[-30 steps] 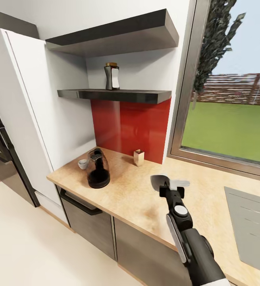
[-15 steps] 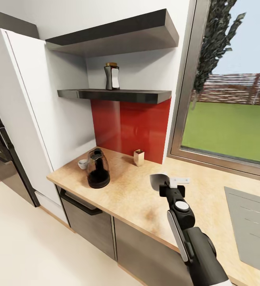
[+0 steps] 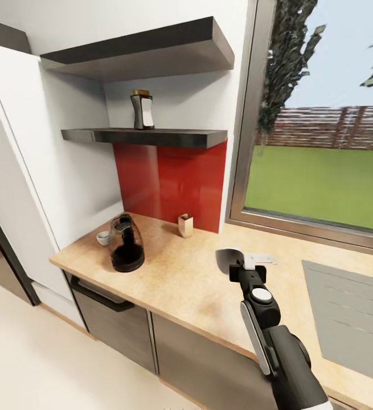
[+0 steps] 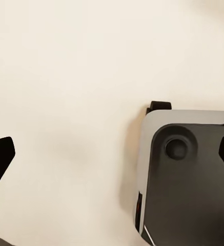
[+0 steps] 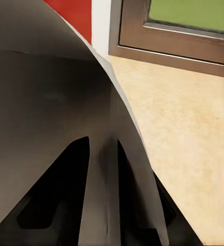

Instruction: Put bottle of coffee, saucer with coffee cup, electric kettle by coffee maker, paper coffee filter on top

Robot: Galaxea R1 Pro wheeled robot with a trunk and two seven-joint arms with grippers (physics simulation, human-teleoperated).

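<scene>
The saucer (image 3: 227,261) stays clamped in the right gripper's (image 3: 240,267) jaws above the kitchen countertop (image 3: 197,279); the whole robot turned right.

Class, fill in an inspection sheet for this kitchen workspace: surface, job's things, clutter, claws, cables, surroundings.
Surface: kitchen countertop, beige wood-look.
Job's things: bottle of coffee on lower kitchen shelf; electric kettle and coffee cup close together at counter's left end; saucer in right claw; paper coffee filter by red backsplash.
Clutter: none seen.
Claws: right shut on saucer; left claw open above pale floor.
Cables: nothing seen.
Surroundings: window, garden outside.
</scene>
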